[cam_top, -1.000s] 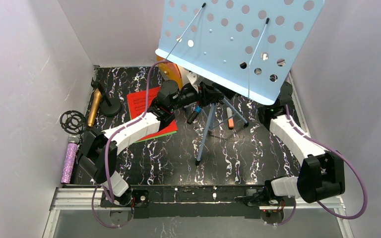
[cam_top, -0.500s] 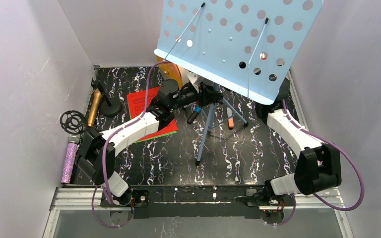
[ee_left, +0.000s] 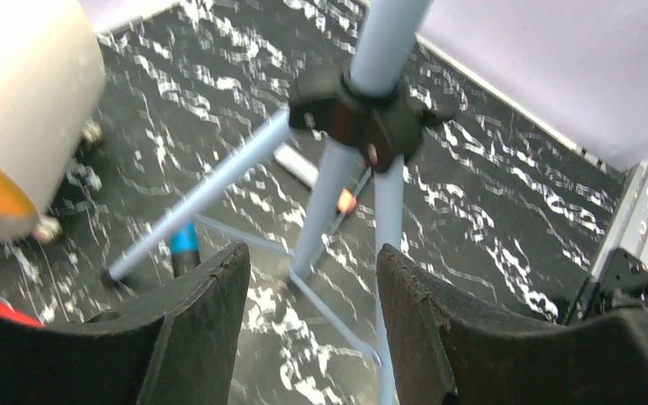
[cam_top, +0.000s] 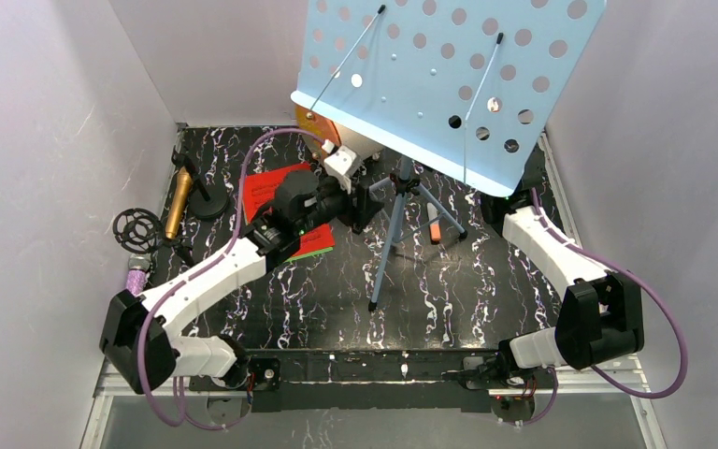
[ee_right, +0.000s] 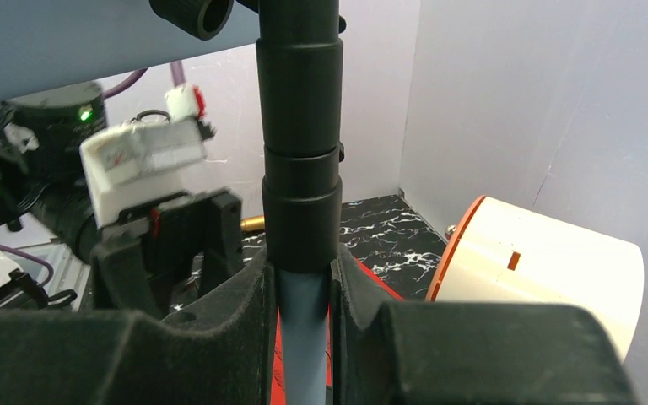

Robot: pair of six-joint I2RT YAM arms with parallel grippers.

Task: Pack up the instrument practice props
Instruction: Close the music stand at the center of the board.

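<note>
The pale-blue perforated sheet-music tripod (cam_top: 449, 75) stands mid-table on its spread legs (cam_top: 388, 243). My right gripper (ee_right: 302, 274) is shut on its post (ee_right: 301, 169), just under the black collar; in the top view the desk hides it. My left gripper (cam_top: 365, 198) (ee_left: 312, 261) stands open a short way left of the tripod hub (ee_left: 363, 122), with nothing between its fingers. Red music sheets (cam_top: 264, 187) lie over a green sheet (cam_top: 316, 251) under my left arm. The gold microphone (cam_top: 179, 201), a black mic tripod (cam_top: 136, 227) and the purple microphone (cam_top: 135, 279) lie at the left.
The round cream-and-orange cabinet (cam_top: 323, 131) (ee_right: 548, 278) sits behind the stand. An orange-tipped marker (cam_top: 434, 224) and a blue-banded marker (ee_left: 184, 240) lie among the tripod legs. A black round base (cam_top: 206, 201) rests beside the gold microphone. Walls close in on three sides.
My left gripper has opened and drawn back left from the tripod hub, its elbow swinging down and left. The right gripper shut on the post.
</note>
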